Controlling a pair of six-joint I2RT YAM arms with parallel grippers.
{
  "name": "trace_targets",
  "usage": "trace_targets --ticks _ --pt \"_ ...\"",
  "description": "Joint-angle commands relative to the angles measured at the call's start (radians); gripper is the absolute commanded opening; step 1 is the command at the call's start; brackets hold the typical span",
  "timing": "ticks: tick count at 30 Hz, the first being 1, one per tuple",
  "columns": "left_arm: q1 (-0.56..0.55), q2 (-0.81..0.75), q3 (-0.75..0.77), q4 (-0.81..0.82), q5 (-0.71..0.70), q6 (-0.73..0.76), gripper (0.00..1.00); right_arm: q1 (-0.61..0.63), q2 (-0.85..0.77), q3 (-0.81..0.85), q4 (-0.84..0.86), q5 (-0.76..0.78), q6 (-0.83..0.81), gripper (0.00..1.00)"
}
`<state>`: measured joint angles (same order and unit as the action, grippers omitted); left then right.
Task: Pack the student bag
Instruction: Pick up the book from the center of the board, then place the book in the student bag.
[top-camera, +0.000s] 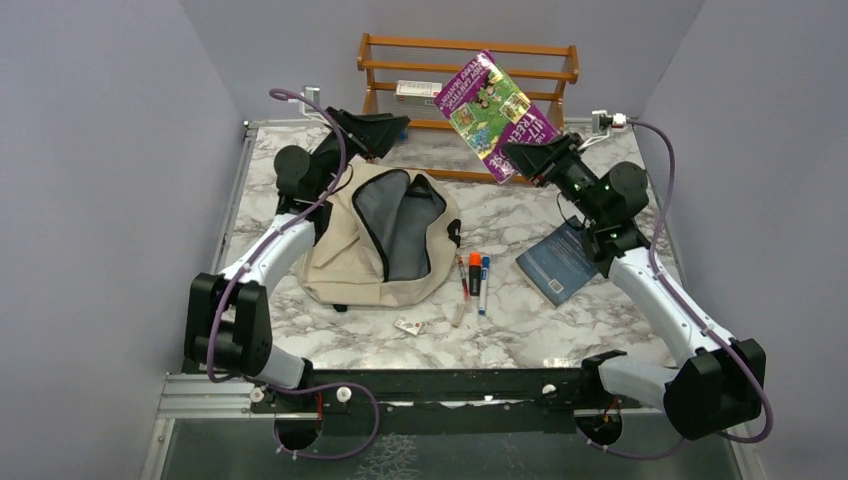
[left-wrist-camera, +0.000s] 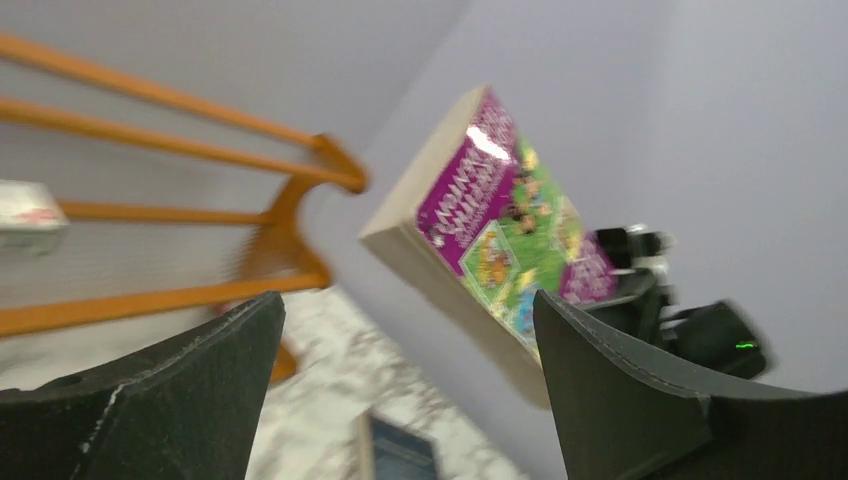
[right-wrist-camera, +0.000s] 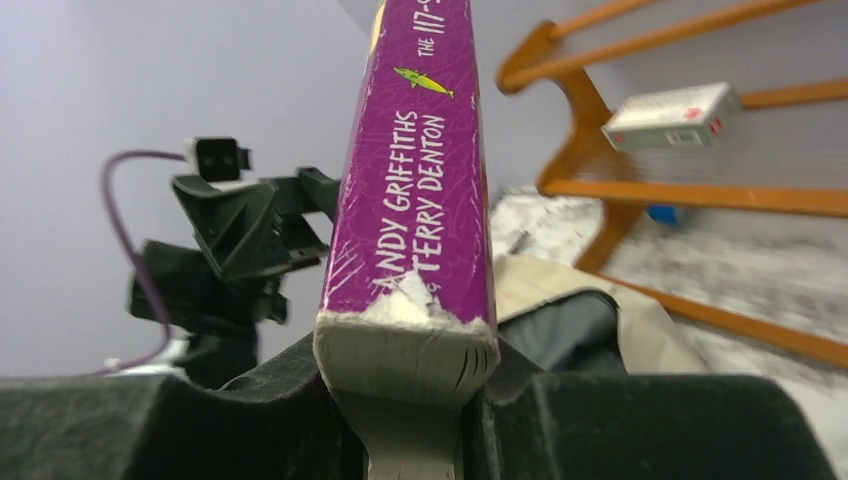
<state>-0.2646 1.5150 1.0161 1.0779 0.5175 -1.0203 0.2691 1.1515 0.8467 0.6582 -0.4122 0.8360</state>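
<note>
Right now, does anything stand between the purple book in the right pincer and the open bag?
Nothing visible does. The purple book, clamped in the right pincer, hangs beyond the student bag, whose mouth lies open. The open left pincer is near its far edge.

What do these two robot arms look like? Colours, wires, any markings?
The left arm and the right arm both have white tube-like links between chunky black joints. A purple cable loops along each. The fingers are broad, matte black wedges. A small green light glows near the right wrist. No lettering shows.
</note>
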Motion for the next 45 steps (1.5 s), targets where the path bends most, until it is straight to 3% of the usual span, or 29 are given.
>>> trace_targets --ticks 1,3,6,15,19,25,28,39,45 --pt "0.027 -0.111 0.043 -0.678 -0.002 0.411 0.94 -0.004 -0.009 0.102 -0.391 -0.049 -0.180 0.00" --pt "0.015 -0.114 0.107 -0.932 -0.102 0.602 0.94 -0.004 -0.011 0.098 -0.461 -0.072 -0.201 0.01" --pt "0.001 -0.120 0.145 -1.125 -0.212 0.747 0.93 -0.004 -0.026 0.070 -0.526 -0.082 -0.224 0.00" --pt "-0.194 0.056 0.274 -1.415 -0.580 0.983 0.93 -0.004 -0.059 0.016 -0.601 -0.085 -0.252 0.00" --pt "-0.248 0.142 0.304 -1.465 -0.683 1.038 0.93 -0.004 -0.086 0.005 -0.626 -0.052 -0.279 0.00" --pt "-0.338 0.284 0.360 -1.544 -0.953 1.101 0.90 -0.003 -0.116 -0.007 -0.657 -0.010 -0.307 0.01" --pt "-0.347 0.326 0.372 -1.553 -0.980 1.096 0.86 -0.004 -0.123 -0.017 -0.657 -0.011 -0.310 0.00" --pt "-0.356 0.398 0.391 -1.563 -1.108 1.108 0.64 -0.004 -0.148 -0.038 -0.683 -0.002 -0.301 0.00" --pt "-0.354 0.407 0.382 -1.561 -1.111 1.119 0.43 -0.004 -0.164 -0.055 -0.676 0.017 -0.282 0.00"
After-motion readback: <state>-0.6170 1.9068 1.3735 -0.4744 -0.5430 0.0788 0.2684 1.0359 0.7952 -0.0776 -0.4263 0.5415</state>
